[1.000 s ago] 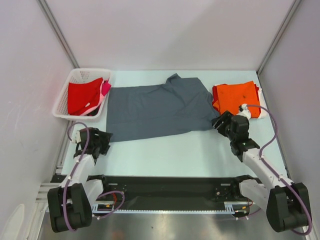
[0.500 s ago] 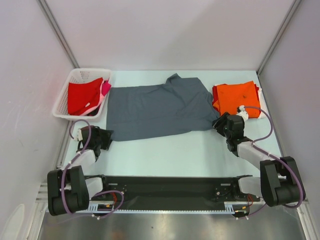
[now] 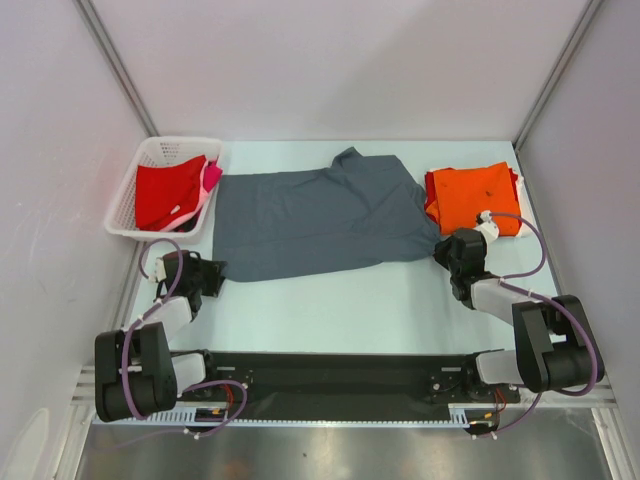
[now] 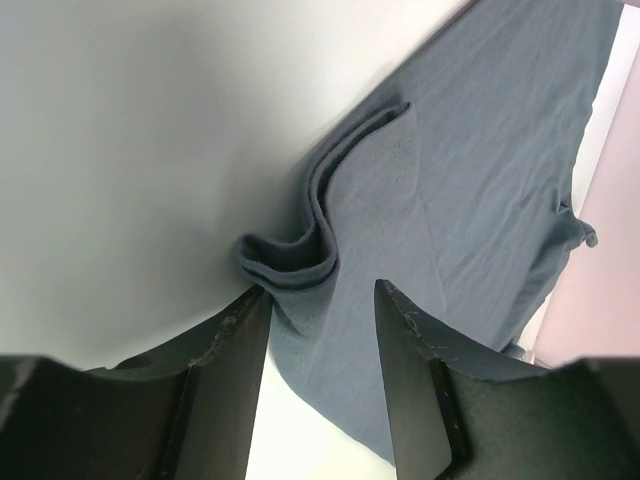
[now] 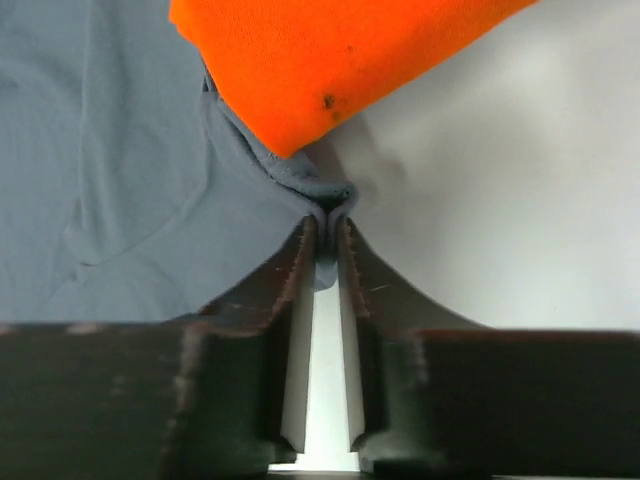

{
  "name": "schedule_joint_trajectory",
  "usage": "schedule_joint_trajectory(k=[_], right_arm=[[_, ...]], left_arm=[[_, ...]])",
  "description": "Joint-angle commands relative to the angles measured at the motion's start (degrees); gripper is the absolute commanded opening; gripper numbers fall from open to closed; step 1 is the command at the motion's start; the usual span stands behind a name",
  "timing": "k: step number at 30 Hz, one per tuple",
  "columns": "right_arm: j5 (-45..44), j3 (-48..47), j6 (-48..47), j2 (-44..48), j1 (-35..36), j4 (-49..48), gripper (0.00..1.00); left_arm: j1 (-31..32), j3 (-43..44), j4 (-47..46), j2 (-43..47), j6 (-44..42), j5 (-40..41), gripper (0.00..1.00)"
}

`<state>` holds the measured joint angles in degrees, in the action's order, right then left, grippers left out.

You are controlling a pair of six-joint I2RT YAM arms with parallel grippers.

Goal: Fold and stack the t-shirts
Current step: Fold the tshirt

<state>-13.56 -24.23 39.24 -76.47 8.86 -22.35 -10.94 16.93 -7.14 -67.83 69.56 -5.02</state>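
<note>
A dark slate-grey t-shirt [image 3: 320, 220] lies spread flat across the middle of the table. My right gripper [image 3: 443, 247] is at its near right corner, and the right wrist view shows that gripper [image 5: 327, 225] shut on the bunched grey corner [image 5: 325, 200], just under the edge of the folded orange t-shirt [image 5: 320, 50]. My left gripper [image 3: 213, 275] is at the shirt's near left corner. In the left wrist view that gripper [image 4: 318, 290] stands open, its jaws astride the rumpled grey hem [image 4: 290, 262]. The orange t-shirt [image 3: 475, 195] lies at the right.
A white lattice basket [image 3: 125, 195] at the back left holds a red t-shirt [image 3: 165, 195] and a pink one [image 3: 211, 178]. Grey walls close in both sides. Pale table surface [image 3: 340, 300] shows between the grey shirt and the arm bases.
The right arm has dropped lower and reached onto the grey shirt's near right corner. The right jaws have closed on the right corner; the left jaws have narrowed around the left corner.
</note>
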Motion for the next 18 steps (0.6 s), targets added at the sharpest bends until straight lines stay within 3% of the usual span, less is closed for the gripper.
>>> schedule_joint_trajectory(k=[1,4,11,18], right_arm=[[-2.78,-1.35,0.31,0.17,-0.25,-3.23,0.11],[-2.70,-1.08,0.66,0.44,-0.16,-2.88,0.00],[-2.08,-0.47,1.19,0.97,-0.25,-3.05,0.00],[-1.21,-0.47,1.54,0.97,-0.25,-3.05,0.00]], left_arm=[[-0.31,-0.49,4.85,0.33,-0.39,3.96,0.52],[-0.49,-0.67,5.82,1.12,-0.65,4.84,0.52],[-0.49,-1.02,8.70,2.97,-0.04,6.49,0.45],[-0.49,-2.33,12.76,7.62,0.84,8.36,0.45]])
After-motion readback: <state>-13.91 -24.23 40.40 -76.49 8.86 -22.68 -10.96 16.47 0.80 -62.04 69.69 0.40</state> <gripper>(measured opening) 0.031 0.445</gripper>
